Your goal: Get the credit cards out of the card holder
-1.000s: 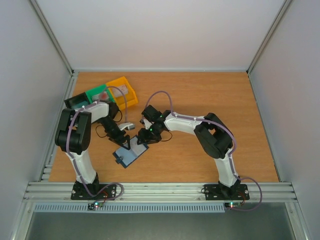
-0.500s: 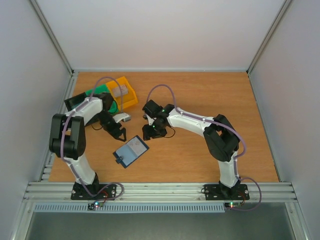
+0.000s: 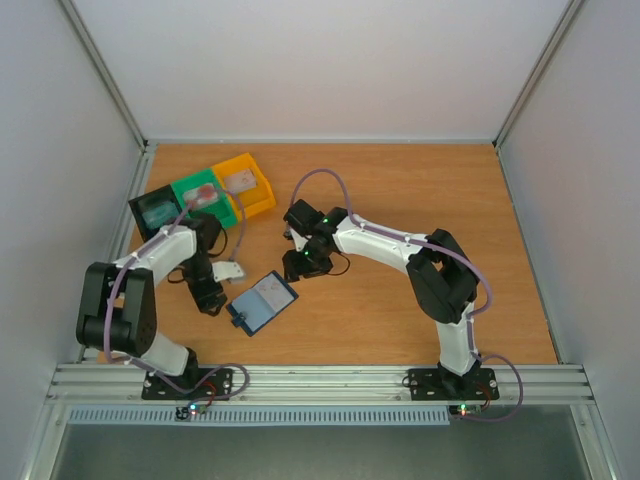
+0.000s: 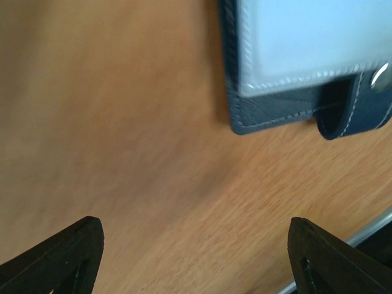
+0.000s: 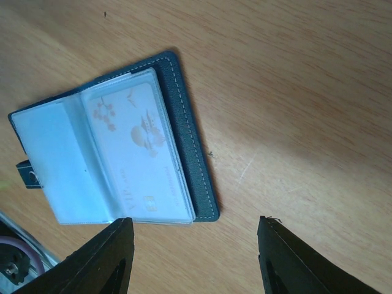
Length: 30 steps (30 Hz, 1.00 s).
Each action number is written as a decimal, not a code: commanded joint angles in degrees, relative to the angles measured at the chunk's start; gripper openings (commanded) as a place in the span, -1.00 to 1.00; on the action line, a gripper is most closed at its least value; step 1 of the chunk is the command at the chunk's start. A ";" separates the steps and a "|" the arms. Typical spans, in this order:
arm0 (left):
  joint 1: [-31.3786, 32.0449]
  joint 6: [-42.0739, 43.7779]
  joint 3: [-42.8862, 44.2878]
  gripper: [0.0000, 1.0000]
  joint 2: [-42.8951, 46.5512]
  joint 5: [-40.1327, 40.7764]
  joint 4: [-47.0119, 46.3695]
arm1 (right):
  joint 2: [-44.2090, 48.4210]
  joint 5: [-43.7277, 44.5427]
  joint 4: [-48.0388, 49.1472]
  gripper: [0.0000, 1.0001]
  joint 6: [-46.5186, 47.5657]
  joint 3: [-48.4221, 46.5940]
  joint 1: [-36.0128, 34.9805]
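Note:
The card holder [image 3: 262, 301] lies open on the wooden table, navy with clear sleeves. In the right wrist view, a pale credit card [image 5: 141, 153] with reddish marks sits in a sleeve of the card holder [image 5: 196, 159]. My right gripper [image 5: 196, 251] hovers open just off the holder's far edge, and my right gripper [image 3: 298, 268] holds nothing. My left gripper [image 3: 210, 303] stands open and empty to the left of the holder. In the left wrist view, the card holder [image 4: 275, 110] and its snap strap [image 4: 361, 104] lie beyond my left gripper [image 4: 196, 257], over bare wood.
Three bins stand in a row at the back left: black [image 3: 152, 211], green [image 3: 203, 197] and yellow [image 3: 247, 185]. Pale cards lie in the green and yellow ones. A metal rail [image 3: 320, 380] runs along the table's near edge.
My left arm has swung sideways from the holder's far left to just left of it. My right gripper lifted off the holder's far edge and has since held still.

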<state>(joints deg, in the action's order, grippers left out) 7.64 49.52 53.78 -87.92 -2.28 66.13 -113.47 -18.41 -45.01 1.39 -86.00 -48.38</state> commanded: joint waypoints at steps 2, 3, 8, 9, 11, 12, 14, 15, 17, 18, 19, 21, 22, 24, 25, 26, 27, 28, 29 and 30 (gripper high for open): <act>5.11 5.06 -8.12 0.66 1.21 7.32 -11.29 | -1.48 -2.34 1.58 0.13 -0.46 -0.86 -0.40; 6.05 4.85 -8.76 0.66 0.78 7.83 -12.53 | -1.42 -2.41 1.97 0.13 -0.55 -0.66 -0.40; 9.26 3.48 -10.17 0.67 -1.55 7.96 -16.44 | -1.80 -4.65 3.96 0.13 -1.30 0.30 0.27; 9.73 3.22 -10.26 0.67 -2.21 7.81 -17.19 | -1.96 -4.78 3.98 0.13 -1.30 0.37 0.38; 10.58 2.49 -10.33 0.67 -3.32 7.12 -17.93 | -2.10 -4.96 3.87 0.14 -1.30 0.53 0.39; 11.02 2.44 -10.42 0.67 -3.77 6.96 -18.39 | -2.19 -5.13 3.96 0.14 -1.30 0.71 0.41; 11.67 2.42 -10.57 0.67 -4.60 6.71 -19.69 | -2.60 -5.19 3.85 0.13 -1.30 0.82 0.46; 12.00 2.43 -10.30 0.67 -5.07 6.03 -20.27 | -2.89 -5.19 3.73 0.13 -1.30 0.83 0.48; 12.89 1.48 -8.84 0.67 -5.89 2.99 -20.39 | -3.31 -5.76 3.93 0.13 -1.30 1.02 0.88; 13.37 0.76 -7.98 0.67 -6.35 1.24 -20.20 | -3.09 -6.38 4.66 0.13 -2.79 1.70 1.29; 13.77 0.23 -7.11 0.67 -6.88 -0.21 -20.40 | -2.65 -7.66 5.91 0.13 -3.59 2.81 1.79; 14.35 -0.92 -5.27 0.67 -8.04 -2.26 -20.87 | -1.42 -10.17 8.76 0.13 -4.87 5.58 3.25; 14.75 -1.20 -4.08 0.67 -8.68 -2.13 -21.18 | -0.83 -10.57 9.33 0.13 -5.24 6.60 4.09; 15.57 -2.21 -2.21 0.66 -10.16 -1.34 -22.71 | 0.41 -8.91 8.46 0.13 -5.20 8.19 5.31; 16.25 -2.31 -1.25 0.66 -10.90 -1.46 -22.92 | 1.22 -8.17 7.97 0.14 -4.97 8.92 5.87; 17.12 -2.19 -0.42 0.66 -11.86 -1.34 -23.34 | 2.36 -7.58 7.96 0.13 -4.90 10.03 6.32; 18.25 -1.73 0.56 0.66 -12.84 -0.92 -23.36 | 3.62 -7.15 8.24 0.13 -4.95 11.91 6.74; 19.48 -0.77 1.41 0.66 -13.82 0.66 -23.13 | 5.04 -6.37 8.52 0.14 -5.13 13.46 7.13; 20.73 0.68 2.10 0.66 -14.71 2.61 -23.40 | 6.59 -5.56 8.70 0.14 -5.52 15.14 7.66; 21.74 1.59 2.69 0.66 -15.81 4.48 -23.72 | 8.14 -4.88 8.90 0.14 -5.86 16.74 8.20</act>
<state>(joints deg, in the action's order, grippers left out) 25.21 48.31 55.75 -97.71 2.35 49.82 -112.14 -25.82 -36.73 -2.79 -73.71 -41.65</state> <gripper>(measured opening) 0.831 0.568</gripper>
